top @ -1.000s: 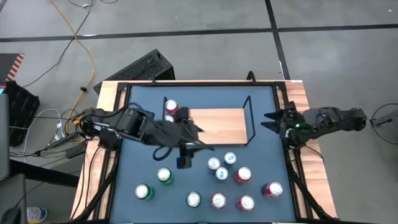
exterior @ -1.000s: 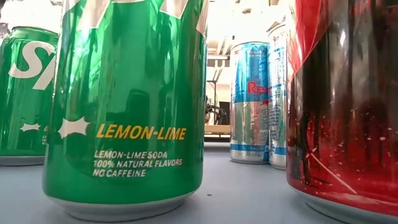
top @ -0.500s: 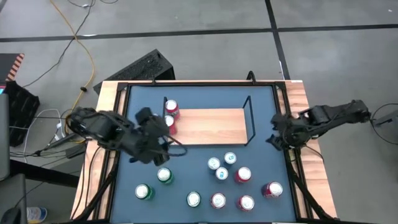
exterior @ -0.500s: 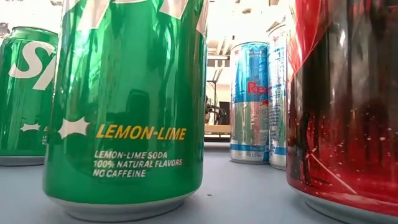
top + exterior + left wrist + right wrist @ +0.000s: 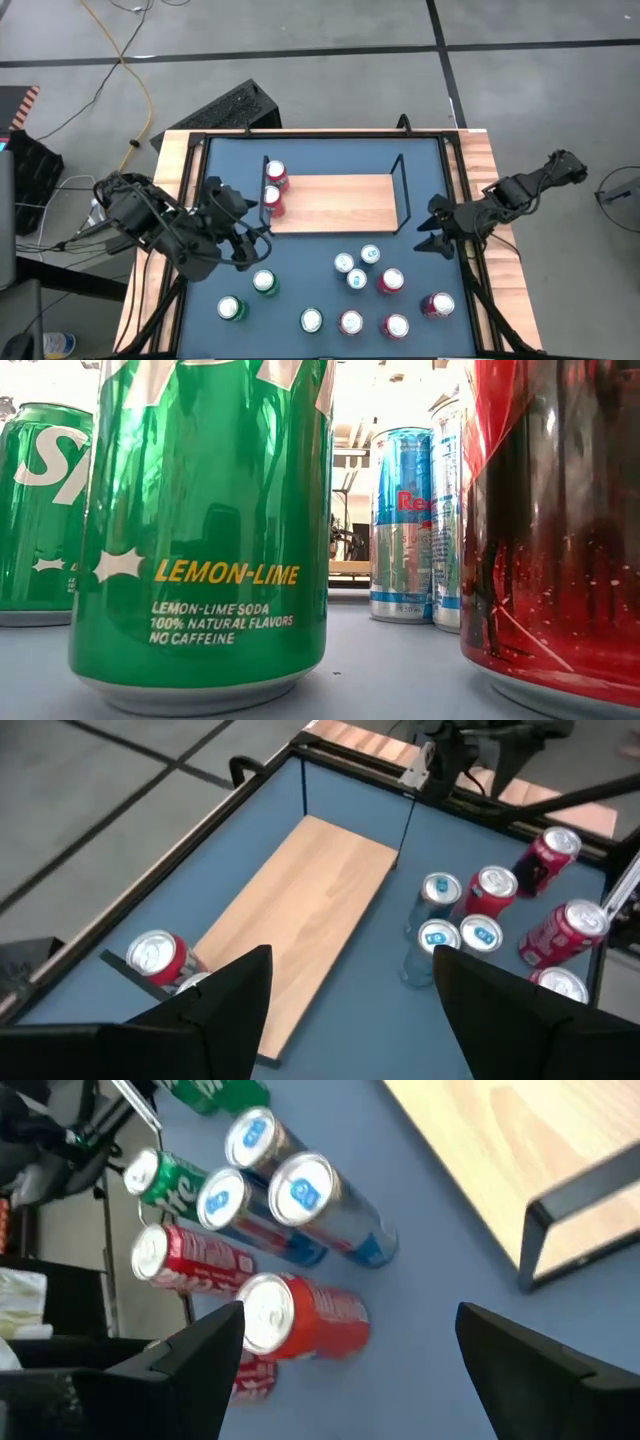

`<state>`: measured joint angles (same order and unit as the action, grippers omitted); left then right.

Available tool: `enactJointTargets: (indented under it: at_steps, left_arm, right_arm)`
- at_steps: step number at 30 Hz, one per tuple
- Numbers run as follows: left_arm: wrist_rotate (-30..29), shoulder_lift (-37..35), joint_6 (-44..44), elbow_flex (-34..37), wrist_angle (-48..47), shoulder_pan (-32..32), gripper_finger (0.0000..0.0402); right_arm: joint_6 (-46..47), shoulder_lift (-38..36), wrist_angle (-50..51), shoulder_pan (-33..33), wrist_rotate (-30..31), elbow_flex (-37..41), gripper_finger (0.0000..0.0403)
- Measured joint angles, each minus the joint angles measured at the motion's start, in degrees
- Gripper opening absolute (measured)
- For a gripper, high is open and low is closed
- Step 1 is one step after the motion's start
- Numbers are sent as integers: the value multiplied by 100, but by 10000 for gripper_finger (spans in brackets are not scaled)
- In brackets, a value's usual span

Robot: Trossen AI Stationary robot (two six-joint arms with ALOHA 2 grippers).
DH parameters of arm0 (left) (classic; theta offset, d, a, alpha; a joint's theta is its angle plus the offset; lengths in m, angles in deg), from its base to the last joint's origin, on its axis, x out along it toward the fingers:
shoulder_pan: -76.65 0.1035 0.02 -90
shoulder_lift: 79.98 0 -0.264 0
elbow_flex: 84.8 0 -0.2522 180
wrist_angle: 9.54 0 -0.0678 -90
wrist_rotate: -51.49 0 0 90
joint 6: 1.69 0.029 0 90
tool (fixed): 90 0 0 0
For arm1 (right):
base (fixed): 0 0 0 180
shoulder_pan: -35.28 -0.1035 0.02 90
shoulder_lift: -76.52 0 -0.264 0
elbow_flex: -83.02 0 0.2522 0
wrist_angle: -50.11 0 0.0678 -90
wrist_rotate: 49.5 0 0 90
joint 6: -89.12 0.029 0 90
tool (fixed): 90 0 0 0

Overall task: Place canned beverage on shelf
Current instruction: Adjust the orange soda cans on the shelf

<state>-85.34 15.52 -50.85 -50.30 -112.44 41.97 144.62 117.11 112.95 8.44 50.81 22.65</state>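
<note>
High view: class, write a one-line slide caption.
Two red cans stand at one end of the shelf; both arms' open jaws flank it, spare cans below.

High view: overhead, straight down, whole table. Low view: tabletop height, level, very close behind green can (image 5: 205, 530). Wrist views: oblique downward, facing each other; both share shelf (image 5: 300, 910) and blue cans (image 5: 300, 1190).

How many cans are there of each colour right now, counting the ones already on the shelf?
red cans: 6, of which 2 stand on the shelf
green cans: 3
blue-and-silver slim cans: 3
Total: 12
</note>
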Motion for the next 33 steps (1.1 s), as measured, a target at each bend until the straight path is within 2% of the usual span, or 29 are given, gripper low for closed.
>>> enactJointTargets:
  at_steps: [4, 8, 14, 19, 23, 27, 33]
  left_arm:
    - [60, -90, 439, 2, 305, 1, 261]
    - [307, -369, 1243, 2, 1115, 30, 261]
    - [522, -595, 2146, 0, 1834, 132, 261]
    - [491, -606, 2202, -2, 1517, 133, 261]
    - [425, -556, 2025, 0, 1002, 131, 261]
    - [412, -512, 2018, 0, 758, 116, 261]
    - [298, -518, 1867, 0, 459, 114, 261]
  right_arm:
    - [178, 47, -304, -1, 18, 0, 347]
    - [435, 170, -716, 41, 21, -2, 347]
    - [-348, 413, -1126, 264, 166, -3, 347]
    - [-356, 600, -1142, 421, 95, -4, 347]
    - [-730, 865, -835, 543, 291, -4, 347]
    - [-327, 1132, -677, 644, 174, -4, 347]
    - [-270, 1613, -624, 824, -107, -2, 347]
